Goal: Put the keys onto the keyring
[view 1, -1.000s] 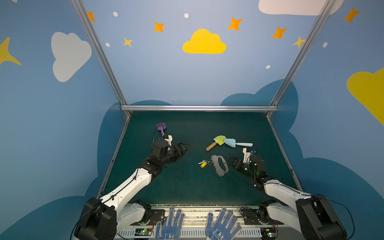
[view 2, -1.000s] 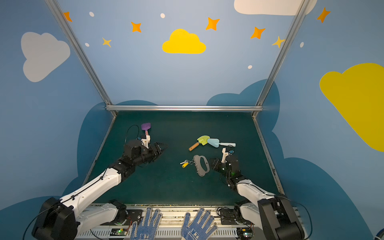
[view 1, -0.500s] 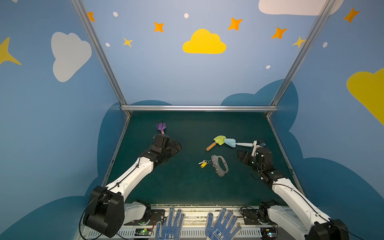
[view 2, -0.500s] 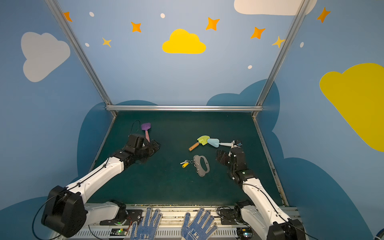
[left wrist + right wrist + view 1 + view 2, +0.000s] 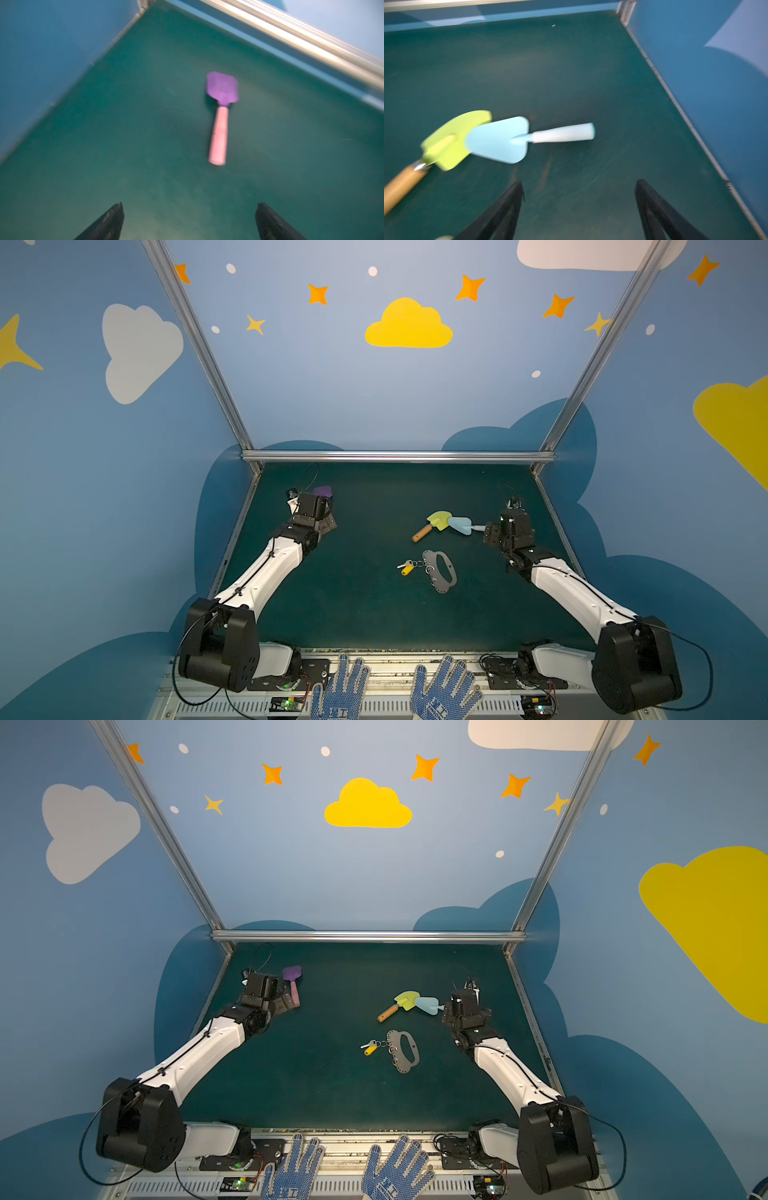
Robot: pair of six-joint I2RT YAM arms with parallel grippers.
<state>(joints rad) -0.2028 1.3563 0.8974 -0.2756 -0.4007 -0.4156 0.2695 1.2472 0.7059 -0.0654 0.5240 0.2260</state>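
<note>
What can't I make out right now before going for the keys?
1. keys and keyring: too small in both top views to tell whether they are linked; outside both wrist views.
2. purple spatula: handle hidden by the left arm in a top view.
3. left tool, right tool: wrist views blurred, fingers cut off by the frame edge.

Blurry frame. I saw my right gripper (image 5: 579, 182) spread wide over the green mat (image 5: 571, 72), gripping nothing; ahead lay the pale blue trowel (image 5: 500, 141), white handle toward the blue wall (image 5: 716, 93), its blade overlapping the yellow-green shovel (image 5: 452, 143)
</note>
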